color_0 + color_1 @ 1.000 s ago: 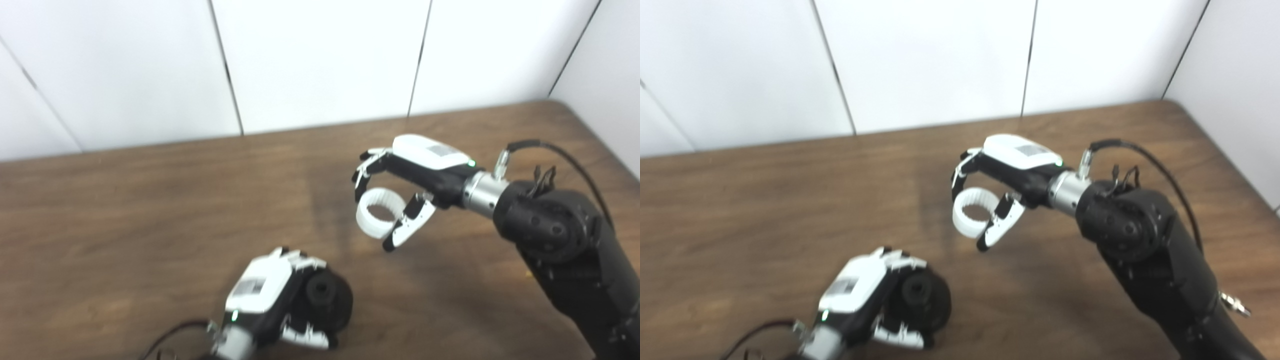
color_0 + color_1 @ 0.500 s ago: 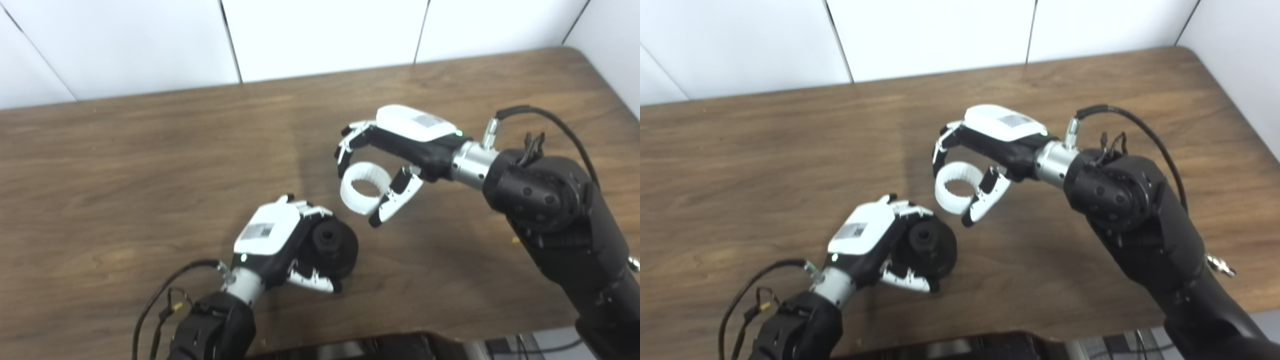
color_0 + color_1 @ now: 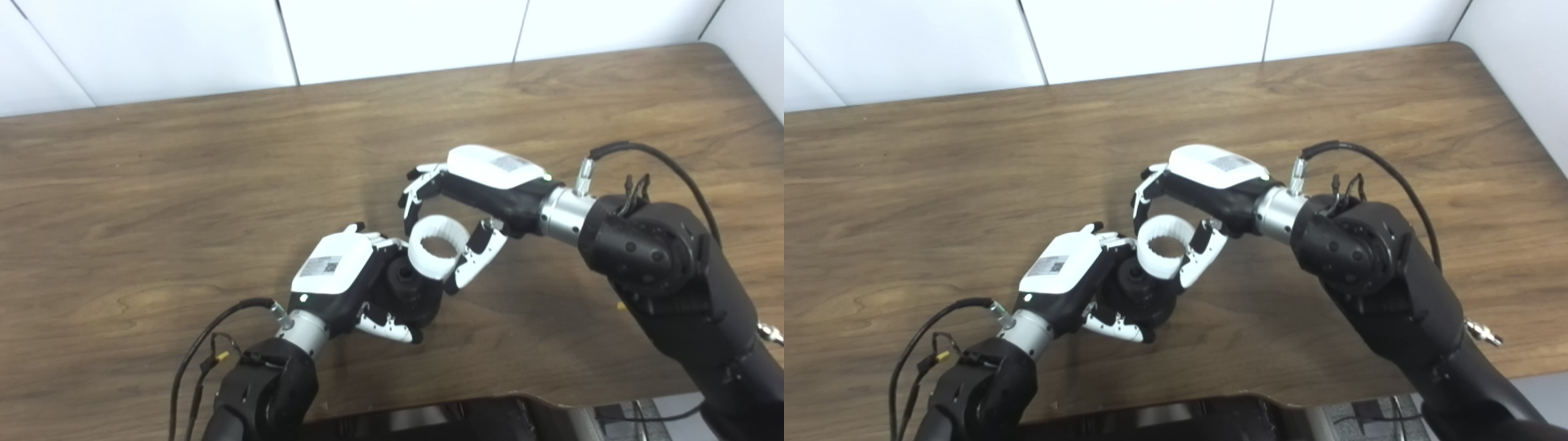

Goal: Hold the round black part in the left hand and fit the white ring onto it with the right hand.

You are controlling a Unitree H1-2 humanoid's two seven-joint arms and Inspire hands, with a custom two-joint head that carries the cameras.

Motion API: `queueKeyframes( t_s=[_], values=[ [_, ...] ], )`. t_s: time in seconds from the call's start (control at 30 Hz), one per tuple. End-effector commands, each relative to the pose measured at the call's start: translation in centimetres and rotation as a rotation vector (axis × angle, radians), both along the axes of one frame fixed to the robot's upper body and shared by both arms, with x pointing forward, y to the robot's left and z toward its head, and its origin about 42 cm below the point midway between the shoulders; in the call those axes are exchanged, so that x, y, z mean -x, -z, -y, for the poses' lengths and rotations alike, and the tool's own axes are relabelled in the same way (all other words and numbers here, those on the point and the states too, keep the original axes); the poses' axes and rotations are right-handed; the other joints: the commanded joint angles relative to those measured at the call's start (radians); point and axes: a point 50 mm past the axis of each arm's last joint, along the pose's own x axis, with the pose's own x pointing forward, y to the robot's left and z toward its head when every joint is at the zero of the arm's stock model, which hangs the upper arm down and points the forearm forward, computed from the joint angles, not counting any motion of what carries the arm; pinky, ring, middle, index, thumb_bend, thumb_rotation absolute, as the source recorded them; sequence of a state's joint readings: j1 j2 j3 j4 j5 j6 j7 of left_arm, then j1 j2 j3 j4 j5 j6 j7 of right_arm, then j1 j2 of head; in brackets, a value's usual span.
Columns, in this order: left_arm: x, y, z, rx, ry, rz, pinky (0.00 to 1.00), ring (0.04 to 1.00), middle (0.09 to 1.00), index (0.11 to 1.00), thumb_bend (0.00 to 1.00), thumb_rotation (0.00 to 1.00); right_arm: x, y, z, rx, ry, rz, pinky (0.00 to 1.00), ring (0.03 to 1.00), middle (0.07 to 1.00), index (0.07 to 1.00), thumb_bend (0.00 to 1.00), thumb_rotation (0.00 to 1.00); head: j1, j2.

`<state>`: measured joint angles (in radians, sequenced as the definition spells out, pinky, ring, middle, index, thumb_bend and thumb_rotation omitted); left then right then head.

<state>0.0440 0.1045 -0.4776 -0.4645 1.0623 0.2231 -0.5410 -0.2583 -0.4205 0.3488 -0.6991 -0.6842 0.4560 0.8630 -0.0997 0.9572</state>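
White ring [image 3: 436,254] with ribbed inner face; black round part [image 3: 411,293]; brown wood-grain tabletop [image 3: 153,202]; white wall panels [image 3: 398,30].

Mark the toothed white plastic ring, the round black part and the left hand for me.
toothed white plastic ring [image 3: 429,269]: left eye view, near outer wall.
round black part [image 3: 424,301]: left eye view, dark body below the ring.
left hand [image 3: 1062,269]: right eye view, white back plate.

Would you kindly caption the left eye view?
Left hand holds round black part; right hand brings white ring to it.
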Motion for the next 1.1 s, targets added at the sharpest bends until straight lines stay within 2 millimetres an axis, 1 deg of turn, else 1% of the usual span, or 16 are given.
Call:
queueKeyframes(
  t_s=[0.0, 0.27, 0.47, 0.57, 0.87, 1.07],
  values=[
    [-0.3, -0.4, 0.1, -0.007, 0.0, 0.01, 1.0, 0.883, 0.774, 0.481, 0.53, 0.06, -0.1, -0.9, -0.6, -0.018, -0.027, 0.073, 0.92, 0.936, 0.802, 0.482, 0.53, 0.14, 0.001, 0.001],
    [-0.3, -0.5, 0.3, -0.001, -0.001, 0.013, 1.0, 0.877, 0.774, 0.481, 0.53, 0.06, 0.6, 0.2, -1.7, -0.024, -0.057, 0.061, 0.91, 0.934, 0.8, 0.481, 0.53, 0.14, 0.014, 0.005],
    [-0.3, -0.6, 0.5, 0.005, -0.003, 0.014, 1.0, 0.878, 0.777, 0.481, 0.53, 0.06, 1.0, 1.0, -2.2, -0.025, -0.064, 0.045, 0.95, 0.937, 0.804, 0.482, 0.53, 0.14, 0.018, 0.007],
    [-0.4, -0.6, 0.6, -0.002, 0.002, 0.017, 1.0, 0.879, 0.778, 0.481, 0.53, 0.06, 1.1, 1.3, -2.5, -0.03, -0.067, 0.049, 0.94, 0.934, 0.803, 0.482, 0.53, 0.14, 0.021, 0.006],
    [-0.3, -0.8, 0.7, 0.003, -0.005, 0.017, 1.0, 0.879, 0.776, 0.481, 0.53, 0.06, 1.0, 2.0, -2.7, -0.032, -0.063, 0.047, 0.96, 0.941, 0.809, 0.482, 0.52, 0.13, 0.03, 0.002],
    [-0.3, -0.9, 0.8, 0.009, -0.005, 0.018, 1.0, 0.881, 0.778, 0.481, 0.53, 0.06, 0.9, 2.4, -2.8, -0.03, -0.057, 0.053, 0.95, 0.939, 0.807, 0.482, 0.52, 0.13, 0.036, 0.002]
  ],
)
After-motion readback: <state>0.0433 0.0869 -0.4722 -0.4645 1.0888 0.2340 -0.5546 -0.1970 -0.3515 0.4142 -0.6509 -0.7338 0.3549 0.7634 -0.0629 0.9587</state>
